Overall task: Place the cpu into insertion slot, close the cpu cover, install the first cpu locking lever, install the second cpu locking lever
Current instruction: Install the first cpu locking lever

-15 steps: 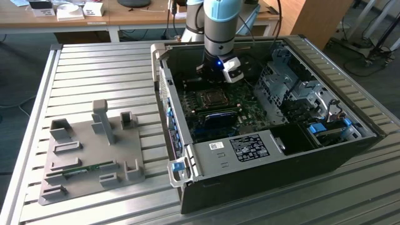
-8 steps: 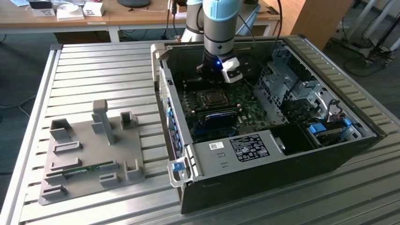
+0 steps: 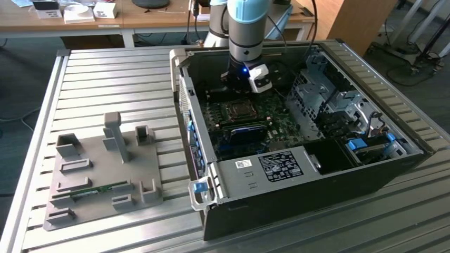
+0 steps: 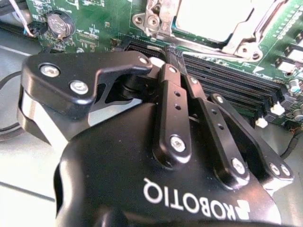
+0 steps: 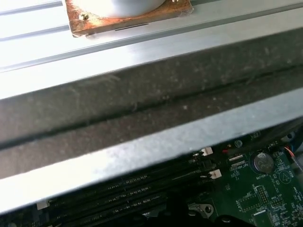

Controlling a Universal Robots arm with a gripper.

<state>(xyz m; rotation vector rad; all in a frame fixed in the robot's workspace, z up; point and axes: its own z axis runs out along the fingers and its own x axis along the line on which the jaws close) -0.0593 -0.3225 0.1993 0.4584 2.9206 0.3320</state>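
My gripper (image 4: 173, 54) hovers inside the computer case (image 3: 295, 184), fingers pinched together on nothing. The cpu (image 4: 215, 19) lies in the insertion slot (image 3: 235, 109), cover frame over its edges. I judge it light, rigid and fragile.

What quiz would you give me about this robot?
1. True or false: the grey plastic fixture tray sits inside the open black computer case.
2. Where is the arm's black end effector? A over the tray; B inside the case, by the green circuit board; C on the floor.
3. Fill in: the case stands on a ribbed ___ table.
Key: 1 false; 2 B; 3 metal.
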